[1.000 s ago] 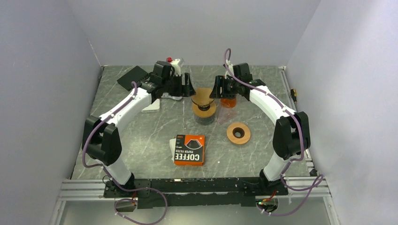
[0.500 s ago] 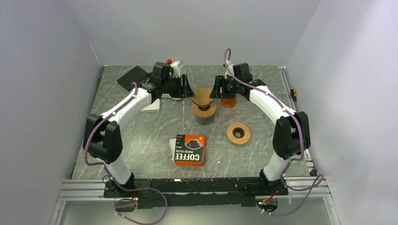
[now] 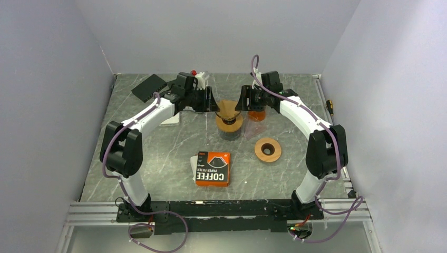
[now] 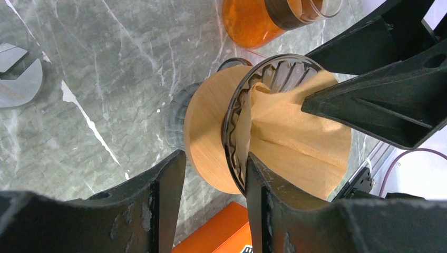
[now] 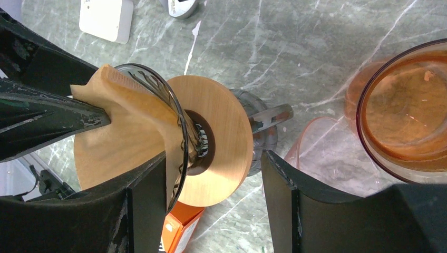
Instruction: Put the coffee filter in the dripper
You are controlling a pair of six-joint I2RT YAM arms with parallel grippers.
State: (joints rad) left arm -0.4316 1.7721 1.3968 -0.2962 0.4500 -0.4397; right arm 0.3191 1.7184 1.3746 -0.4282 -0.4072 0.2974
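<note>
Your 2 arms, left arm (image 3: pixel 145 118) and right arm (image 3: pixel 303 117): white shells, black joints, purple cables (image 3: pixel 254 63). Black wedge fingers (image 4: pixel 158 211), edges scuffed grey, possibly worn paint.

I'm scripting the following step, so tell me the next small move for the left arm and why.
Probably ease the left gripper inward to press the coffee filter flat against the dripper and its ribbed wall. The paper is inside the cone but creased and standing past the rim. The open jaws straddle that rim, one finger apparently on the paper side.
</note>
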